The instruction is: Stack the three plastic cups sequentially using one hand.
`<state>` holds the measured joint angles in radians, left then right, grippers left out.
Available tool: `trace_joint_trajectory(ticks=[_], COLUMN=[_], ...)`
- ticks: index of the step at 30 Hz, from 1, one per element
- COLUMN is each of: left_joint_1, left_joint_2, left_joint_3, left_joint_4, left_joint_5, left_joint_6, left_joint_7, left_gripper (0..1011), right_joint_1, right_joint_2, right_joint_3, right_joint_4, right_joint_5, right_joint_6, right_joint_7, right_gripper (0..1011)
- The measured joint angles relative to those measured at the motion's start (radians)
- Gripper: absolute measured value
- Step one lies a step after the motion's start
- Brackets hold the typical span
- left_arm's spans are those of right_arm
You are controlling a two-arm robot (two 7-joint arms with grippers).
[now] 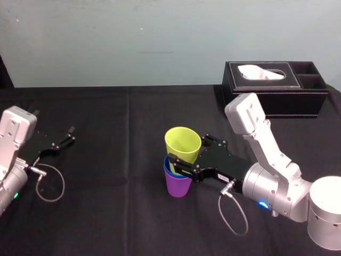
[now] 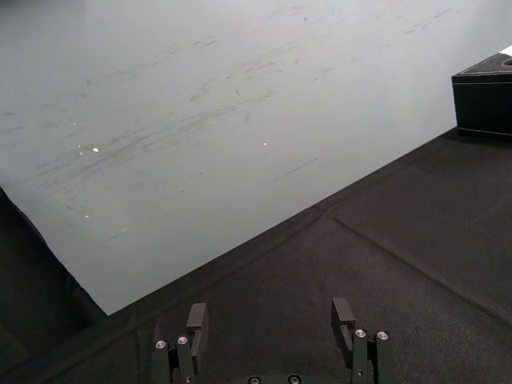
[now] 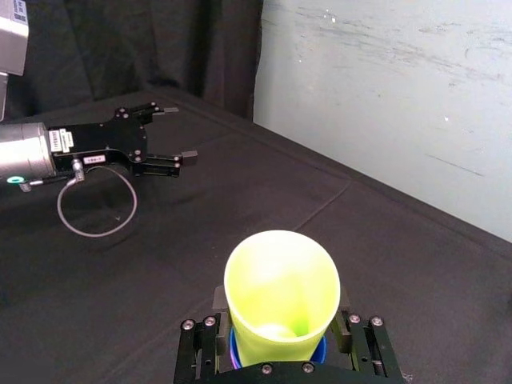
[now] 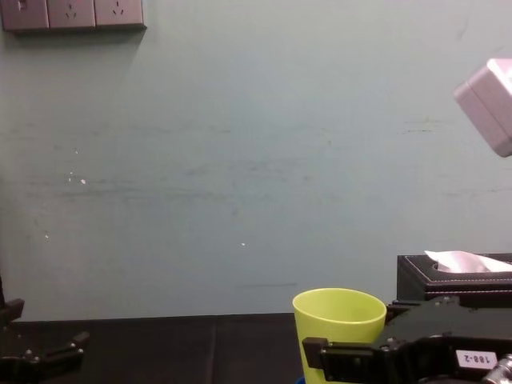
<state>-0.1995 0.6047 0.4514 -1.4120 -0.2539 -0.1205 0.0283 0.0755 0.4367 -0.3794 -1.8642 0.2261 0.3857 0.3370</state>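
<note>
The lime yellow-green cup (image 1: 183, 143) leans slightly, its base sunk into the blue cup (image 1: 167, 167), of which just a rim sliver shows. The blue cup is nested in the purple cup (image 1: 177, 185), which stands on the black table near the middle. My right gripper (image 1: 187, 156) reaches in from the right and is shut on the lime cup's lower wall. In the right wrist view the lime cup (image 3: 282, 292) sits between the fingers (image 3: 344, 326), with the blue rim (image 3: 234, 352) below. The left gripper (image 1: 67, 135) rests open at the table's left, holding nothing.
A black tissue box (image 1: 277, 88) with a white tissue stands at the back right, close behind the right arm's elbow. A cable loop (image 1: 50, 184) lies beside the left arm. A pale wall backs the black-clothed table (image 1: 117, 176).
</note>
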Motion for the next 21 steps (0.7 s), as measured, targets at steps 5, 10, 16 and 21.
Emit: trace_joint_trajectory(ticks=[5, 10, 16, 21], left_joint_1=[0.000, 0.000, 0.000, 0.000], left_joint_2=[0.000, 0.000, 0.000, 0.000], left_joint_3=[0.000, 0.000, 0.000, 0.000], left_joint_4=[0.000, 0.000, 0.000, 0.000], left_joint_5=[0.000, 0.000, 0.000, 0.000], left_joint_6=[0.000, 0.000, 0.000, 0.000], left_joint_7=[0.000, 0.000, 0.000, 0.000], left_gripper=[1010, 1010, 1010, 1010], right_joint_1=[0.000, -0.002, -0.003, -0.003], right_joint_2=[-0.003, -0.007, -0.016, -0.022], right_joint_3=[-0.001, -0.002, -0.005, -0.005], right_joint_4=[0.005, 0.015, 0.031, 0.039], right_joint_5=[-0.007, -0.013, -0.021, -0.023], right_joint_6=[-0.003, -0.011, -0.022, -0.031], right_joint_7=[0.000, -0.002, -0.003, -0.002], right_gripper=[736, 736, 736, 736])
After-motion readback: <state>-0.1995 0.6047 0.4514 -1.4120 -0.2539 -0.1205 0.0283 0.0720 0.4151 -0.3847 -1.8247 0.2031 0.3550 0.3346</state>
